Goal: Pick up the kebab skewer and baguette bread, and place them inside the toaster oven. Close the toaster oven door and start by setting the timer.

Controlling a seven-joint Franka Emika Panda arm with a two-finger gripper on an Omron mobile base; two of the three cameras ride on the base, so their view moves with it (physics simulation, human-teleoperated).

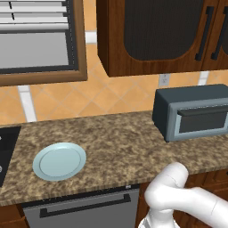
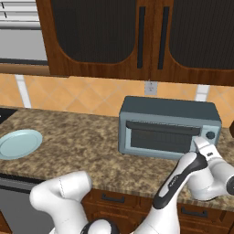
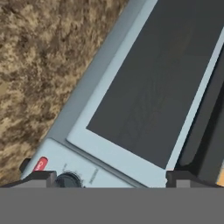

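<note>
Closest to my hand camera is the toaster oven door point(image 3: 153, 92), shut, its dark glass window inside a pale grey frame. My end effector point(image 3: 111, 178) has its fingers spread wide with nothing between them, hovering at the control strip beside a dark knob point(image 3: 68, 179) and a small red button point(image 3: 40, 164). From the right base view, the toaster oven point(image 2: 169, 125) sits on the speckled brown granite counter point(image 2: 77, 137) against an orange tiled wall point(image 2: 87, 93), under dark wooden cabinets point(image 2: 137, 36). Well apart to the left lies a pale blue plate point(image 1: 59, 161), bare. I see a wall outlet point(image 2: 150, 87) just above the oven.
</note>
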